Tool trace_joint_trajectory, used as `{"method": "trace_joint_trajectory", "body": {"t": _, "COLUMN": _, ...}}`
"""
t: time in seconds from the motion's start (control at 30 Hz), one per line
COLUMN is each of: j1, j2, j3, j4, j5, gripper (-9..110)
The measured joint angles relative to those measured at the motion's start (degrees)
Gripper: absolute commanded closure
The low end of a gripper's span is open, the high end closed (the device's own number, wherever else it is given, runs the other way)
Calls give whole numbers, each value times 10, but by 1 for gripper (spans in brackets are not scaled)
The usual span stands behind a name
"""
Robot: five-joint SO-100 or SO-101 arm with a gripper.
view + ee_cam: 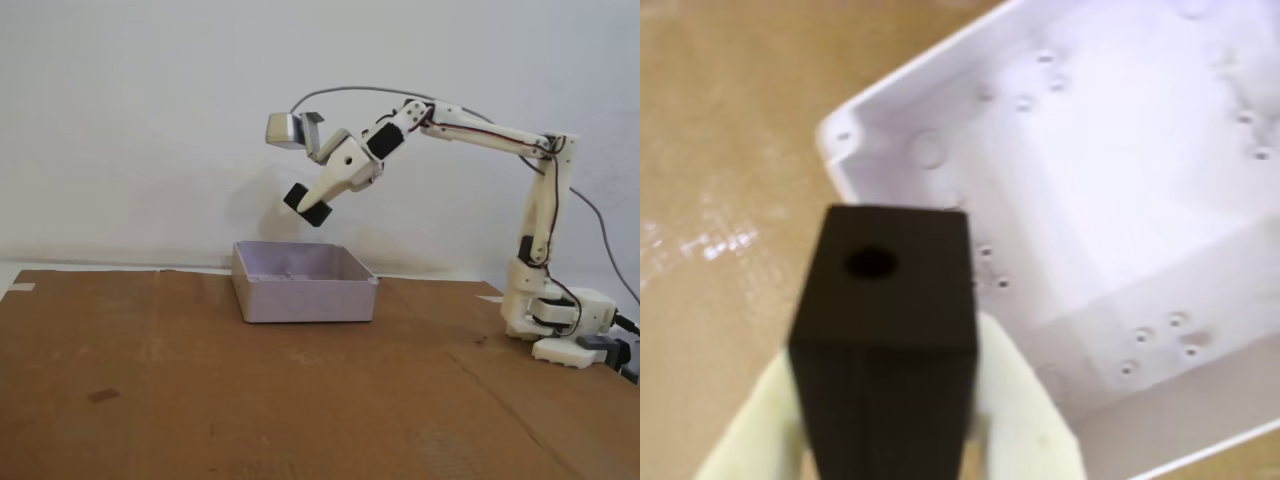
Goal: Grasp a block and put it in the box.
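Brown cardboard covers our counter [200, 400]; on it sits the shallow pale grey-lilac plastic box [303, 283]. Above it we hold the small matte black block [307, 205], pinched between our cream fingers [1025, 420]. Carrying is underway; next we must centre over the box and let go.

Hobby workbench, cardboard-covered table [200, 400], bare white wall [130, 110]
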Motion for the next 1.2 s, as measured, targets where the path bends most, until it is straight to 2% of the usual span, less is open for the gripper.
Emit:
{"method": "trace_joint_trajectory", "body": {"t": 0.63, "j1": 62, "j2": 0, "j3": 86, "j4": -2, "j5": 0, "gripper": 101}}
{"method": "trace_joint_trajectory", "body": {"t": 1.0, "j1": 79, "j2": 1, "j3": 207, "j4": -166, "j5": 0, "gripper": 101}}
{"method": "trace_joint_trajectory", "body": {"t": 1.2, "j1": 80, "j2": 1, "j3": 214, "j4": -192, "j5": 0, "gripper": 101}}
